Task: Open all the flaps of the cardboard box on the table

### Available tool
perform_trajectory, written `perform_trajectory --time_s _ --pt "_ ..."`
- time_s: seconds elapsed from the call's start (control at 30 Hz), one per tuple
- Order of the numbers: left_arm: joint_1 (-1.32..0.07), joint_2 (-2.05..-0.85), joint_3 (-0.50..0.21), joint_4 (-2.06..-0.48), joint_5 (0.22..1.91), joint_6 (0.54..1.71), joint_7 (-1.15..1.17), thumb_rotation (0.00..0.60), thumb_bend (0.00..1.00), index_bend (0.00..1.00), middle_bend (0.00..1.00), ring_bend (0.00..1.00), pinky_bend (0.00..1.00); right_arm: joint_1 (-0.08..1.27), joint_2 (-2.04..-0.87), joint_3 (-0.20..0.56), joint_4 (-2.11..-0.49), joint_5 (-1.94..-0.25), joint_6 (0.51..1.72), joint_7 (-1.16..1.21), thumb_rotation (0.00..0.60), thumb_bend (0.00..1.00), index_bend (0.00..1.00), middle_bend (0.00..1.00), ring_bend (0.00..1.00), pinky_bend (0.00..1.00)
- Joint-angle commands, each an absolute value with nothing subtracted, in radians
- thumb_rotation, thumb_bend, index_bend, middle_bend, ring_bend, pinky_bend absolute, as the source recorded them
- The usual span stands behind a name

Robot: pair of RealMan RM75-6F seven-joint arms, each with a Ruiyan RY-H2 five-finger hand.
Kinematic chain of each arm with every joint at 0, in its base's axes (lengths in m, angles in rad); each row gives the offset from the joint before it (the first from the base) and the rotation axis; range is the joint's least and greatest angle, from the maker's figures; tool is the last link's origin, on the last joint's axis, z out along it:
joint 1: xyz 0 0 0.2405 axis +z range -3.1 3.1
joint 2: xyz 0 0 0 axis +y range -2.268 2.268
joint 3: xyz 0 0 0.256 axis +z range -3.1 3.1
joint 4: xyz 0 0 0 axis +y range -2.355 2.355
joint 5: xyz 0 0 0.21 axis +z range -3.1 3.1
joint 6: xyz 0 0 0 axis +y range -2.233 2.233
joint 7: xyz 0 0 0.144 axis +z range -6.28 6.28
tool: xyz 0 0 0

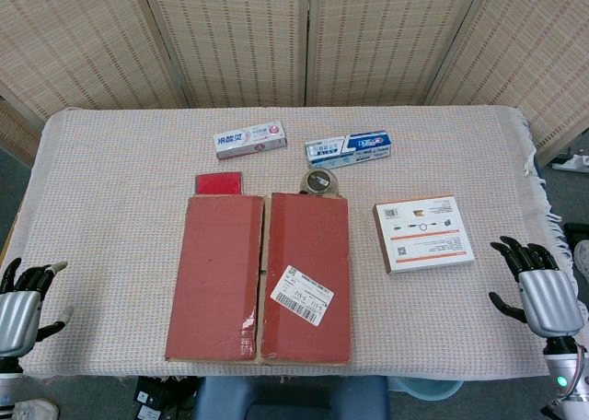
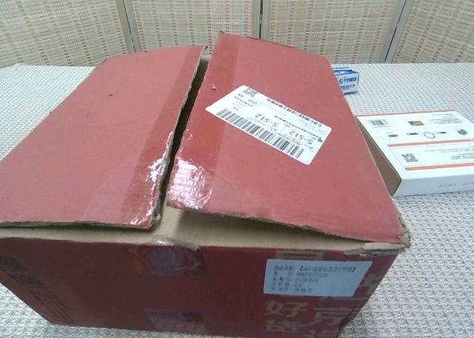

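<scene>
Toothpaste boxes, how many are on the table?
2. The pink toothpaste box lies at the far side of the table, behind the cardboard box. The blue toothpaste box lies just to its right. Another could hide behind the cardboard box.

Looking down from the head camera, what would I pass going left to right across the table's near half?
Left hand → cardboard box → white flat box → right hand.
</scene>
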State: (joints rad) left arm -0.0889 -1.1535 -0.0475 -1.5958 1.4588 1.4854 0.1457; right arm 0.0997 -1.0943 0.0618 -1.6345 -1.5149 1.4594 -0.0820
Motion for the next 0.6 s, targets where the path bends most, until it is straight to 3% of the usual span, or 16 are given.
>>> perform_trajectory --time_s 0.03,0.4,0.6 --pt "-0.088 -1.156 -0.047 -1.593 1.462 1.488 0.144 0.6 0.32 0.22 0.28 0.23 0.0 0.1 -1.092 0.06 -1.635 -1.52 1.46 -0.075 0.6 0.24 0.17 0.17 0.24 0.15" --pt "-0.084 -1.146 -0.042 -1.613 1.469 1.492 0.153 0.6 0.32 0.22 0.28 0.23 0.0 0.128 -1.045 0.049 -1.659 -1.599 1.453 0.003 0.6 0.24 0.17 0.17 0.24 0.15" --pt "-0.083 -1.133 -0.043 -1.635 1.475 1.499 0.162 0.6 0.32 0.22 0.28 0.23 0.0 0.201 -0.96 0.05 -1.736 -1.694 1.399 0.062 0.6 0.24 0.17 0.17 0.24 0.15"
